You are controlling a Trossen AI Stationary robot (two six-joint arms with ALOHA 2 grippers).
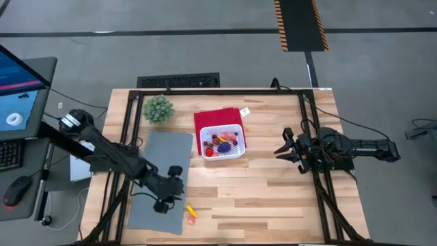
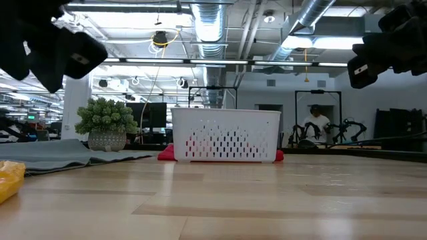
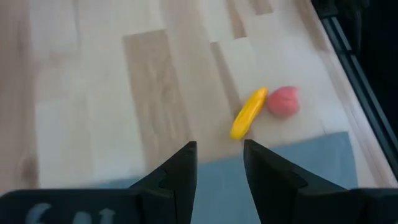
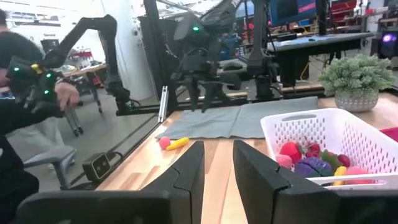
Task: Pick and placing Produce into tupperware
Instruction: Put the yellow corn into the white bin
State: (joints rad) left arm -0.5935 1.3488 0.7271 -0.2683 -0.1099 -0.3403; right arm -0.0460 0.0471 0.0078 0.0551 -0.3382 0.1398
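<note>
Yellow and pink against pale wood — two pieces of produce lay loose on the tabletop (image 1: pixel 273 198) at the lower left of the high view: a slim yellow piece (image 1: pixel 190 211) and, just beside it, a small rounded pink piece (image 1: pixel 192 220), both close to the edge of the grey mat (image 1: pixel 160 157). The rest of the produce (image 1: pixel 222 143) already sat in the white latticed tupperware (image 1: pixel 240 139) near the middle of the frame, on a red cloth (image 1: pixel 208 117).

The left pincer (image 1: pixel 168 197) hung over the mat beside the two loose pieces, its fingers (image 3: pixel 180 171) slightly spread with nothing between them. The right pincer (image 1: pixel 285 149) waited at the right of the frame, likewise a little apart and empty.

Both pieces looked light, small and probably smooth plastic — likely to skid or roll under a glancing touch. The yellow one would best be taken across its narrow middle; the round pink one across its widest part, squarely, since it might squirt out of an off-centre pinch.
</note>
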